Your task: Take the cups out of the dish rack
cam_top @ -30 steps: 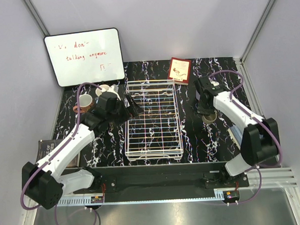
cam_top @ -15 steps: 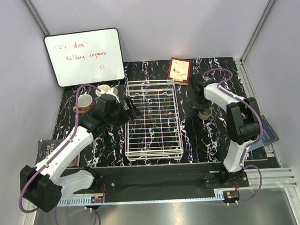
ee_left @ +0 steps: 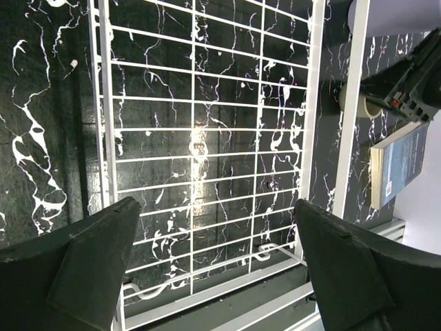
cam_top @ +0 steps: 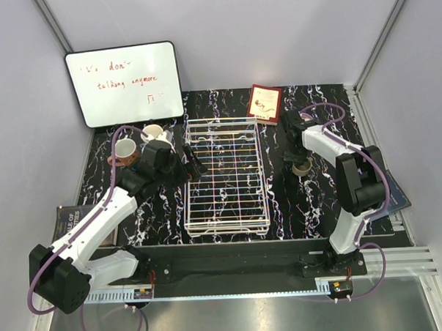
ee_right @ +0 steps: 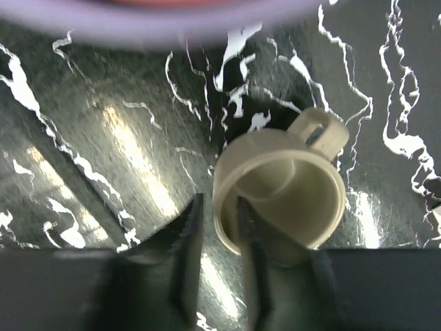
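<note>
The white wire dish rack (cam_top: 225, 176) stands mid-table with no cup in it; its grid fills the left wrist view (ee_left: 207, 138). My left gripper (cam_top: 194, 165) hovers at the rack's left side, wide open and empty. The grey-beige cup (cam_top: 302, 168) stands upright on the table right of the rack and shows large in the right wrist view (ee_right: 279, 196). My right gripper (ee_right: 219, 238) straddles its near wall, one finger inside and one just outside with a small gap. A salmon-terracotta mug (cam_top: 125, 150) and a pale cup (cam_top: 155, 131) stand left of the rack. The other cups are hidden.
A whiteboard (cam_top: 126, 82) leans at the back left. A red card (cam_top: 264, 103) stands behind the rack. A dark book (cam_top: 68, 220) lies at the left edge. A blue book (cam_top: 395, 191) lies at the right and shows in the left wrist view (ee_left: 400, 162).
The right arm folded in towards the rack side, and the grey-beige cup shifted slightly back and left. The left gripper drew back a little to the left of the rack.
</note>
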